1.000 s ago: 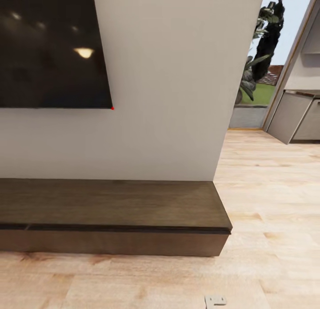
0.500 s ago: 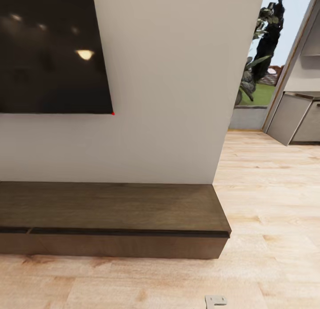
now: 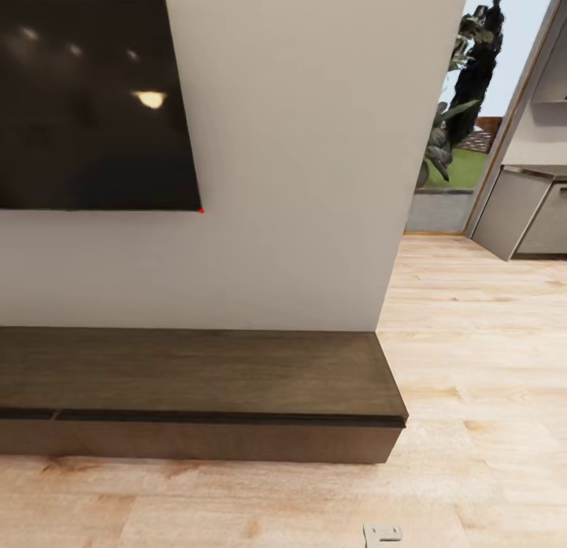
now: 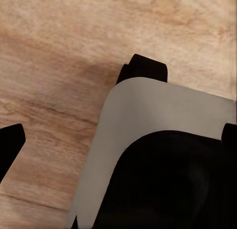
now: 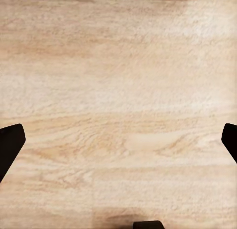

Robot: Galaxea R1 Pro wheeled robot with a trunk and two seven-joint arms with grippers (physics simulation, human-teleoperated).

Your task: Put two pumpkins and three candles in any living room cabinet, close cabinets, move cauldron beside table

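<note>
My long, dark wooden cabinet (image 3: pixel 197 390) sits shut under the black TV (image 3: pixel 90 103); both tools gape empty over plank floor (image 5: pixel 118 91).

Even, soft light fills the room, with brighter daylight at the far right opening (image 3: pixel 465 115). The black TV (image 3: pixel 90 103) mirrors several ceiling lamps as small glare spots. The cabinet (image 3: pixel 197 375) casts only a faint shadow on the floor (image 3: pixel 488 390). Renders look slightly soft; wood grain blurs in the wrist views.
</note>
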